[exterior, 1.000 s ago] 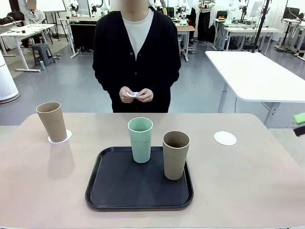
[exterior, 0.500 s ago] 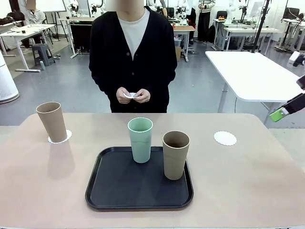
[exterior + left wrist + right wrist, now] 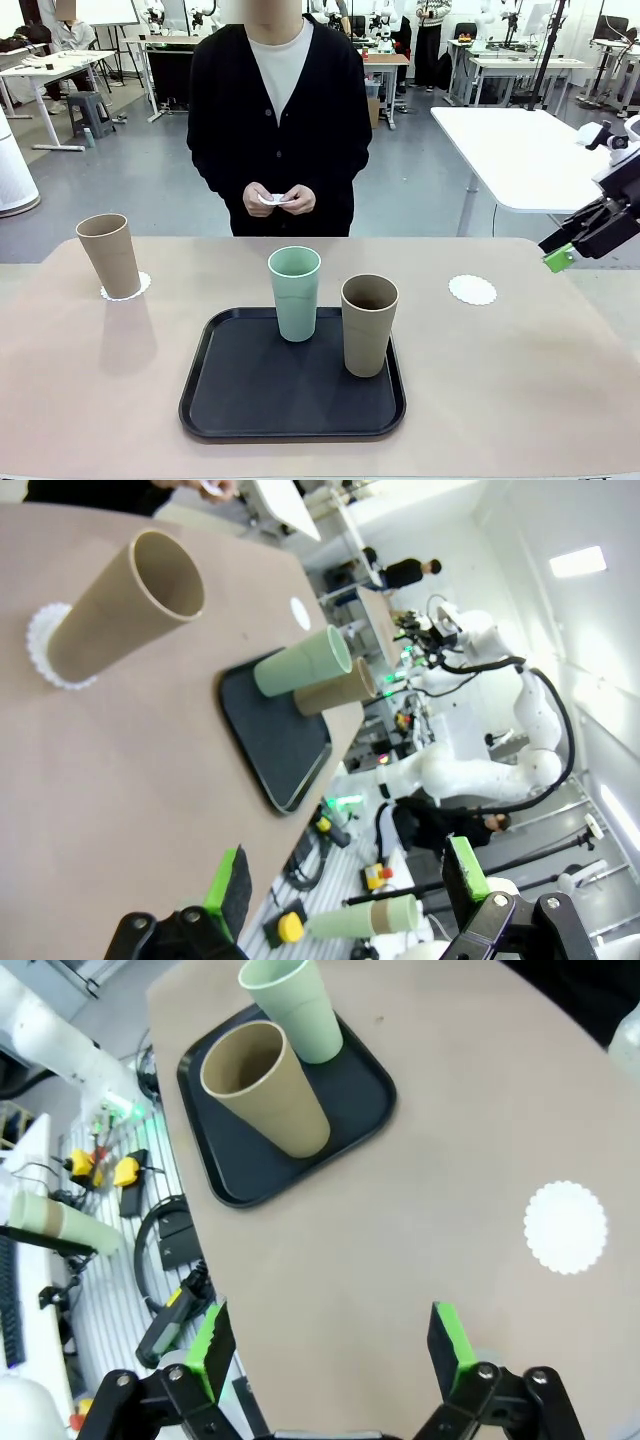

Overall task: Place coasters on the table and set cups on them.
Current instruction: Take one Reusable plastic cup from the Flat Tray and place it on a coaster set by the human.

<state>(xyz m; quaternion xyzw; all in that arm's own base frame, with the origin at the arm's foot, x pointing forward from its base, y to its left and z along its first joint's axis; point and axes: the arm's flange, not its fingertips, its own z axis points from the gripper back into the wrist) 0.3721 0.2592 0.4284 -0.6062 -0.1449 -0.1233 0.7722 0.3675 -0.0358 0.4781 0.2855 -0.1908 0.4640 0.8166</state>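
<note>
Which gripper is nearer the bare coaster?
Right. The right gripper hovers right of the bare coaster; the left gripper sits at the table's opposite end, beyond the tray.

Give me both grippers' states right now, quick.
Left gripper: open, holding nothing.
Right gripper: open, holding nothing.

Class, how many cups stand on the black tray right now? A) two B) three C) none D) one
A: the mint green cup and a tan cup stand on the black tray, while the other tan cup sits on a coaster off the tray.
</note>
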